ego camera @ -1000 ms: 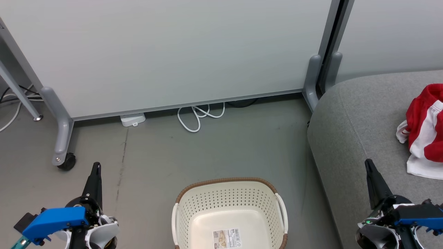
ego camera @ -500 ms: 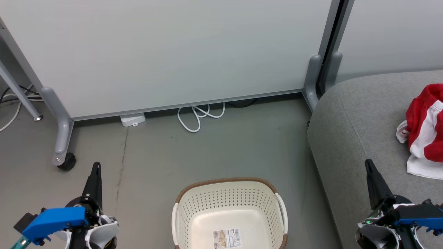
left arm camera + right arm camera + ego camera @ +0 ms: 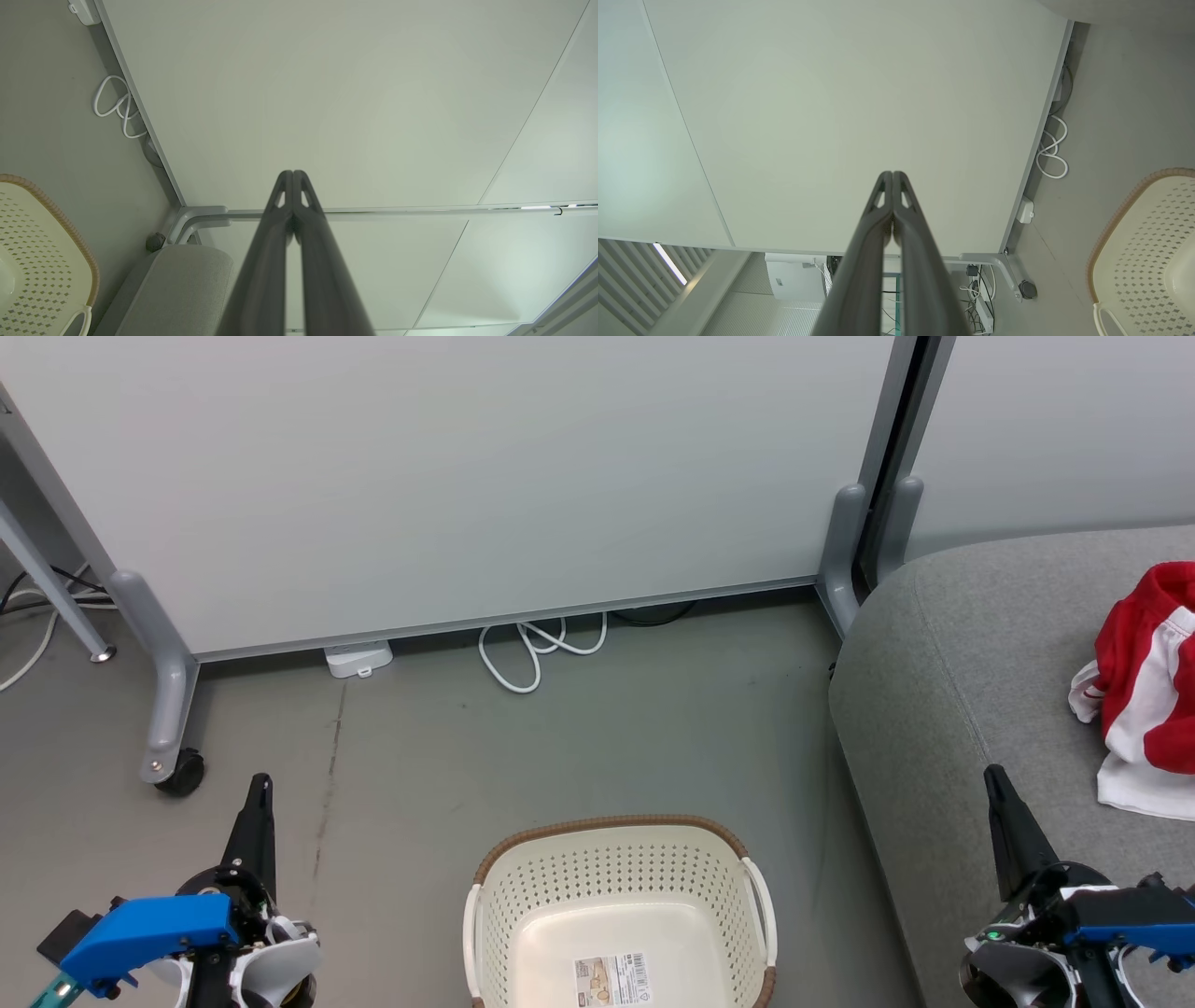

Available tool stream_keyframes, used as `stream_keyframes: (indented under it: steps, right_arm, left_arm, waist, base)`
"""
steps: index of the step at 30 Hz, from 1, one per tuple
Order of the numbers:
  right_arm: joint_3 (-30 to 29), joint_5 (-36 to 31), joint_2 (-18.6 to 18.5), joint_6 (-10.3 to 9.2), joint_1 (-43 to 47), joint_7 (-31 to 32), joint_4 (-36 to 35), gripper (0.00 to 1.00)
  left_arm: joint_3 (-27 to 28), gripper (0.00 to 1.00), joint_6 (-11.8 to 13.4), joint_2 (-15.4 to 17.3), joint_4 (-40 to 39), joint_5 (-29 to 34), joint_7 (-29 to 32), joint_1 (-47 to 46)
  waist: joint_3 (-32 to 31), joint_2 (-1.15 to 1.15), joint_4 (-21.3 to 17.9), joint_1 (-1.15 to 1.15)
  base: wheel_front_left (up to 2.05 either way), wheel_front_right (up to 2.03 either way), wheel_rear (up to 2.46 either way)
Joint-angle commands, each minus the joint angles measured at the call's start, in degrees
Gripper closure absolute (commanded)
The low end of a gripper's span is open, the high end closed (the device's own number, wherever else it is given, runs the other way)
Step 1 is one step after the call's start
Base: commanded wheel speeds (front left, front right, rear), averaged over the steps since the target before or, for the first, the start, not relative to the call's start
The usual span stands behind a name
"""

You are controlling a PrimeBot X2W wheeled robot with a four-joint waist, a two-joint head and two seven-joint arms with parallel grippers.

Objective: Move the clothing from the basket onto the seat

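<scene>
The cream perforated basket (image 3: 616,873) with a brown rim stands on the floor at the bottom middle of the head view; inside it I see only a label sticker. Red and white clothing (image 3: 1144,686) lies bunched on the grey seat (image 3: 943,653) at the right. My left gripper (image 3: 260,784) is shut at the lower left, over bare floor and left of the basket. My right gripper (image 3: 992,773) is shut at the lower right, above the seat's front part and apart from the clothing. Both wrist views show the fingers pressed together, left gripper (image 3: 292,172), right gripper (image 3: 893,173), holding nothing.
A pale partition panel (image 3: 448,476) on grey feet with a castor (image 3: 182,773) closes off the back. A white cable loop (image 3: 537,649) and a white power block (image 3: 358,659) lie at its base. Grey floor (image 3: 579,737) lies between the partition and the basket.
</scene>
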Motion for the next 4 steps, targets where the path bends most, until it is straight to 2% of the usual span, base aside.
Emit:
stream_keyframes:
  steps: [1,4]
  right_arm:
    - [-0.1,0.1,0.1,0.04,-0.8,0.1,0.1,1.0]
    - [-0.1,0.1,0.1,0.04,-0.8,0.1,0.1,1.0]
  left_arm:
    - [0.1,1.0,-0.1,-0.1,-0.3,-0.1,0.2,-0.5]
    - [0.1,1.0,-0.1,-0.1,-0.3,-0.1,0.2,-0.5]
  waist:
    - [0.0,0.0,0.0,0.0]
    - [0.0,0.0,0.0,0.0]
  base:
    - [0.0,0.0,0.0]
    - [0.0,0.0,0.0]
